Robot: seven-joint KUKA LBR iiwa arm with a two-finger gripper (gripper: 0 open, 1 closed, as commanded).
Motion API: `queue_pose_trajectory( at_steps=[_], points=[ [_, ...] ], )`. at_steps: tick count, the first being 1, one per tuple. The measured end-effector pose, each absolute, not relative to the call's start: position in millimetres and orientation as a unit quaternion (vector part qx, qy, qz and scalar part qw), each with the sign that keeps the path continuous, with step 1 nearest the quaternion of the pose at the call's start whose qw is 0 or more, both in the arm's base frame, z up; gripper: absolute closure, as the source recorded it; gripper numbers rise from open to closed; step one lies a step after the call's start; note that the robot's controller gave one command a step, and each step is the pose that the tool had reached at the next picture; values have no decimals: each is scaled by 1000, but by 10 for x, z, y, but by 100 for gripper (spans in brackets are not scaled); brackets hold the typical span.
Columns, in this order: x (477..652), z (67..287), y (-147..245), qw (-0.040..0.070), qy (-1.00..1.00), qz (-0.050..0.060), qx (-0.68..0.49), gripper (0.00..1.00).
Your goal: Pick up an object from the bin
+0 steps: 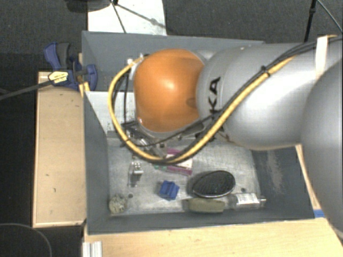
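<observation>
While the arm (268, 90) is reaching in from the right, the gripper (146, 142) is hanging over the middle of the bin (96, 186); whether it is open or shut, or gripping anything, cannot be told.

Along the near wall, a grey crumpled lump (118, 203), a blue block (168, 189), a drab oblong piece (206, 205) and a black oval brush head (213, 182) are lying apart from the gripper. Just beyond them, a small metal clip (135, 173) and a pink stick (180, 169) are lying nearest to it, the stick running under the yellow cable (111, 103). Farther back, the orange wrist cover (166, 90) is hiding the gripper's working end and the bin floor behind it.
</observation>
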State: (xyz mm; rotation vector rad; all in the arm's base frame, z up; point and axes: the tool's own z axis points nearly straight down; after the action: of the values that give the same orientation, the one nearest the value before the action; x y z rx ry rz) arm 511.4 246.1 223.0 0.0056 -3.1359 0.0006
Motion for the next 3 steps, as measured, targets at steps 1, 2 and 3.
queue_pose_trajectory(
  at_steps=[1,2,3],
  points=[
    [5050,680,1996,1,-995,0,101,0],
    [5079,707,1232,0,-1000,1,16,0],
    [4896,710,821,0,-999,0,-34,0]
  ],
)
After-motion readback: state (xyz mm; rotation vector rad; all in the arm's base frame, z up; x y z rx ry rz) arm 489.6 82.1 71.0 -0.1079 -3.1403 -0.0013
